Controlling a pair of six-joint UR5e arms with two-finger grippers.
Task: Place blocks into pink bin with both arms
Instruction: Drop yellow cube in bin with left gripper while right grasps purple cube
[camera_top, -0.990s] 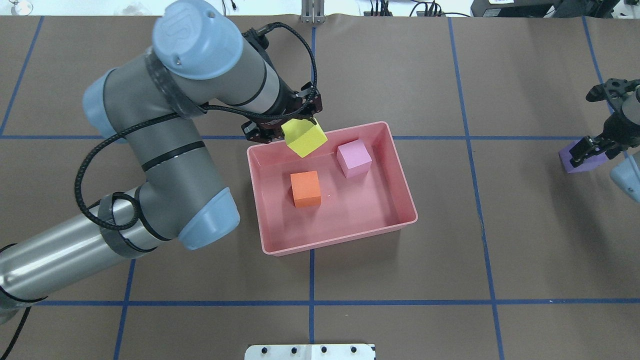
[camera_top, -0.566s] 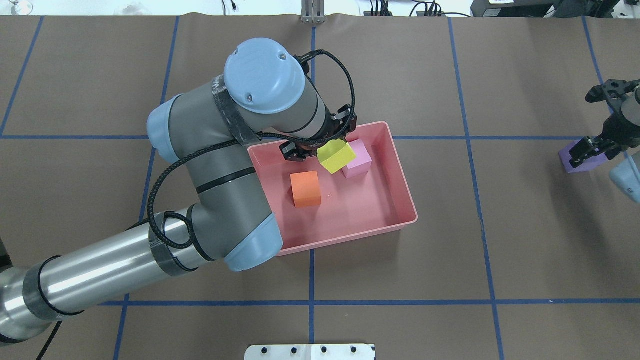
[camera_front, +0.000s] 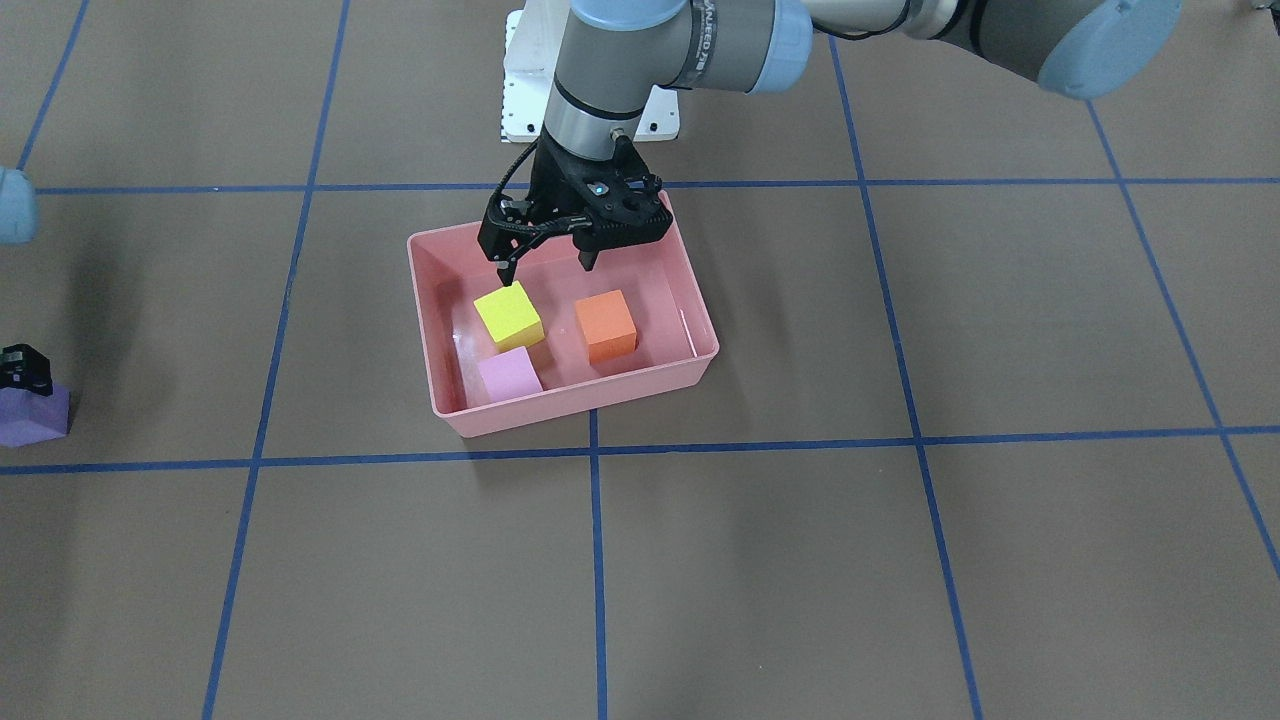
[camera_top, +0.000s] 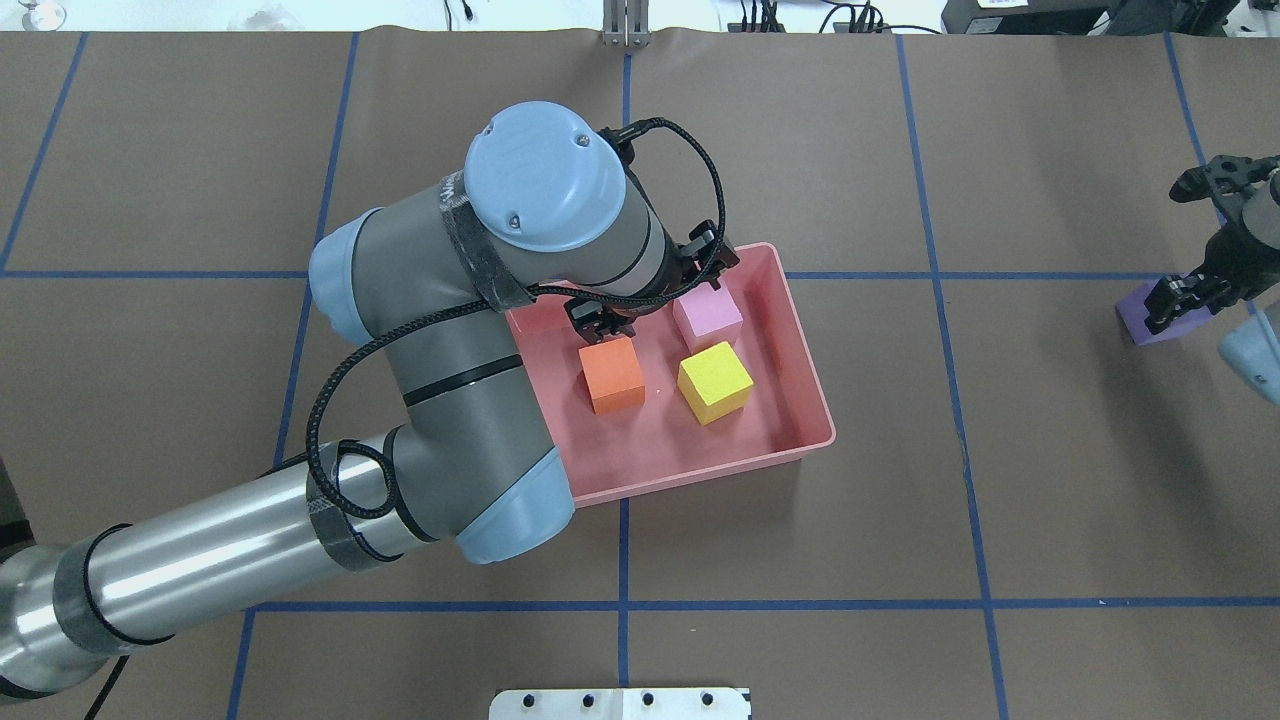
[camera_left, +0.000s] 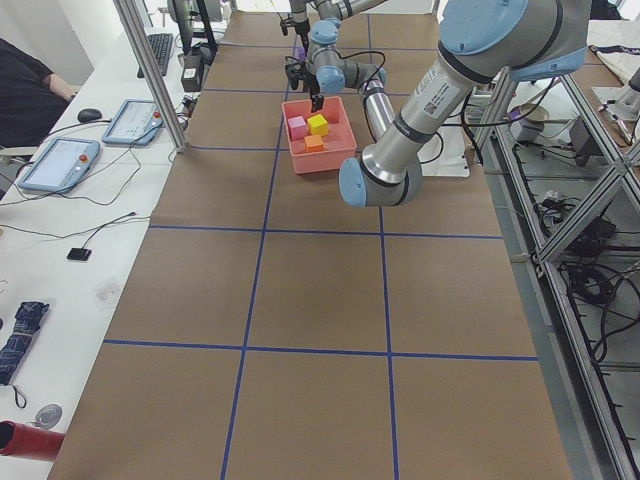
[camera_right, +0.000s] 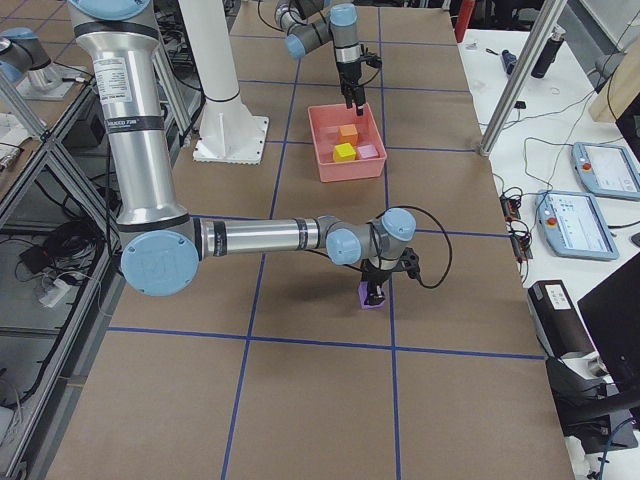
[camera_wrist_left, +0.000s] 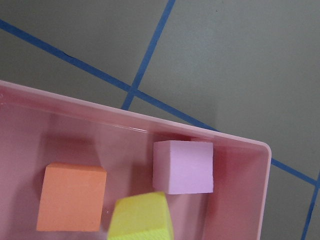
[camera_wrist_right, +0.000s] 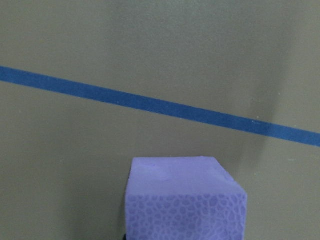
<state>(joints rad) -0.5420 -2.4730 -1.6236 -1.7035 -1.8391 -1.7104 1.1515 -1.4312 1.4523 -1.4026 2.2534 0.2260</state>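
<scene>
the left hand (camera_front: 547, 265) is hovering over the pink bin (camera_front: 580, 398) with its 2 fingers spread apart and gripping nothing. the yellow cube (camera_top: 714, 381) is sitting inside the bin, below the spread fingers and free of them. the orange cube (camera_top: 612, 374) is lying just beside it on the robot's left. the light pink cube (camera_top: 707, 317) is resting close to the bin's far wall, near the far right corner. the yellow cube is right up against the light pink one; the orange cube is standing apart.

the bin is sitting on the brown surface (camera_top: 1050, 450), across 1 of its blue tape lines. well apart from the bin, out at the robot's right, the right hand (camera_top: 1185, 298) is closing around the purple cube (camera_top: 1138, 320) from above. the cube is staying low at the surface, slightly tilted; whether it is touching the surface i cannot tell.
</scene>
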